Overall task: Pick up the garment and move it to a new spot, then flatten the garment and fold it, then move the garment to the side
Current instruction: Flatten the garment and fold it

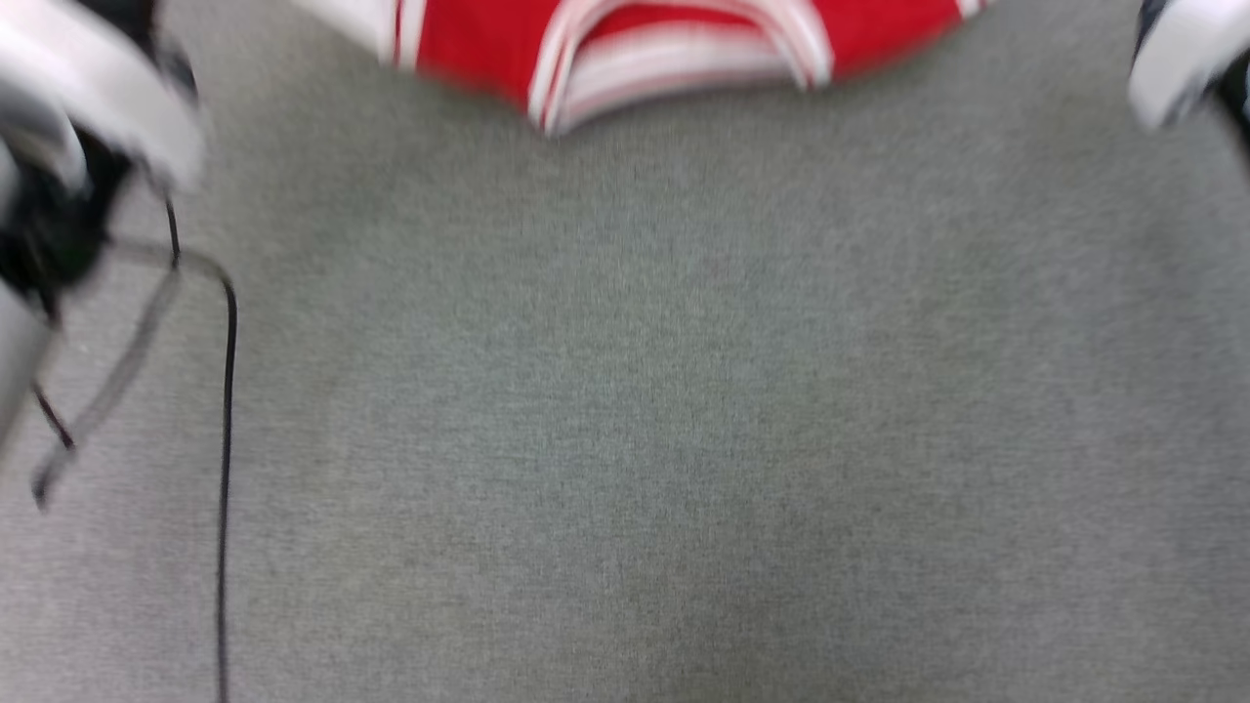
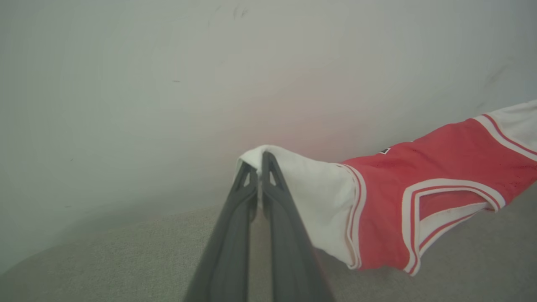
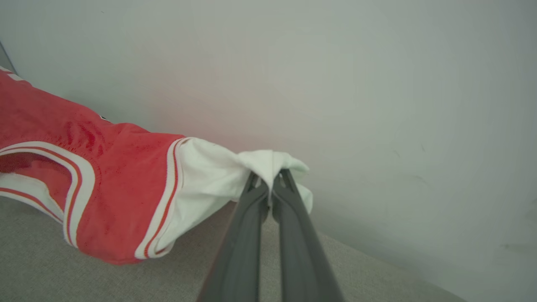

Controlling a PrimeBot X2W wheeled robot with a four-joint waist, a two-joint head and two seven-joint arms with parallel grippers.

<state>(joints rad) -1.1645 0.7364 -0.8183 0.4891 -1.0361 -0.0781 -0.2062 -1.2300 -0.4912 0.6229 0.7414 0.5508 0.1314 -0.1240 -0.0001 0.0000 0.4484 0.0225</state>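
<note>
The head camera looks steeply down onto a grey woven surface [image 1: 625,439]. Each wrist camera rides close, facing a pale plain wall [image 2: 168,84]. Both share the red jersey shirt with white sleeves [image 2: 419,176], right of the left gripper [image 2: 257,161], left of the right gripper [image 3: 269,176].

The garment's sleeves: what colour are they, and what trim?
The sleeves are white, with red-and-white striped trim against the red garment; clearest in the left wrist view.

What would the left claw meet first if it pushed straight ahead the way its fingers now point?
The left claw is shut on the garment by its white sleeve; past that fold the pale wall looks next, though its depth is unclear.
</note>
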